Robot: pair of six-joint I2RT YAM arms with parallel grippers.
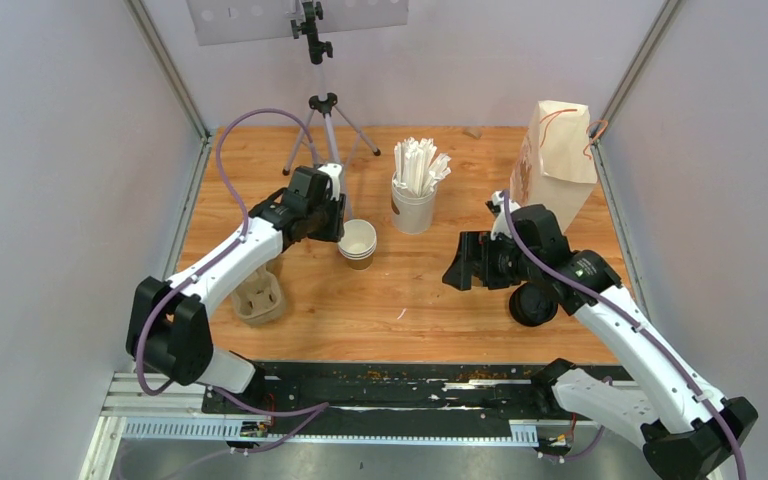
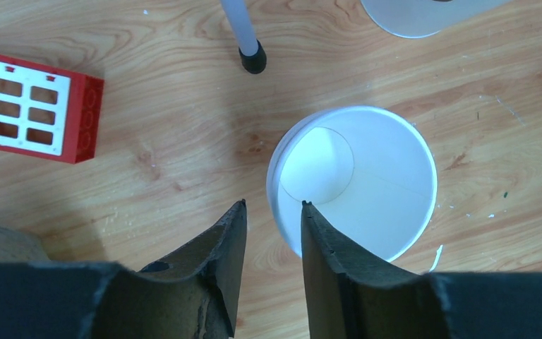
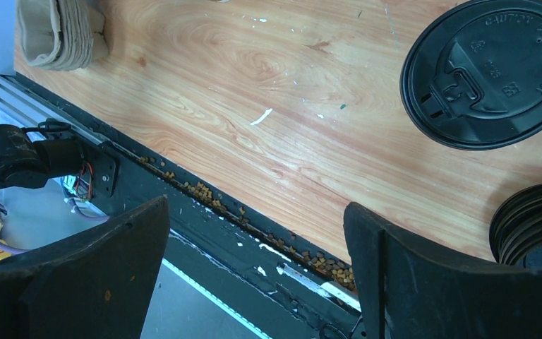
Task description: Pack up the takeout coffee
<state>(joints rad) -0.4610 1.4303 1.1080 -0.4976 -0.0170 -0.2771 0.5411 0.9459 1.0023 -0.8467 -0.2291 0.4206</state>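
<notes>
As left pincer (image 2: 273,203) straddles paper cup (image 2: 374,198) rim, arm (image 1: 230,255) stretched forward

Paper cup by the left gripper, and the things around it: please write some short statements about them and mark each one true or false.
1. The paper cup has no lid on it. True.
2. The left gripper has one finger on either side of the cup's rim. True.
3. The right gripper holds something. False: it is open and empty; a black lid lies on the table.
4. The straws stand in the paper bag. False: they stand in a white cup, apart from the bag.
</notes>
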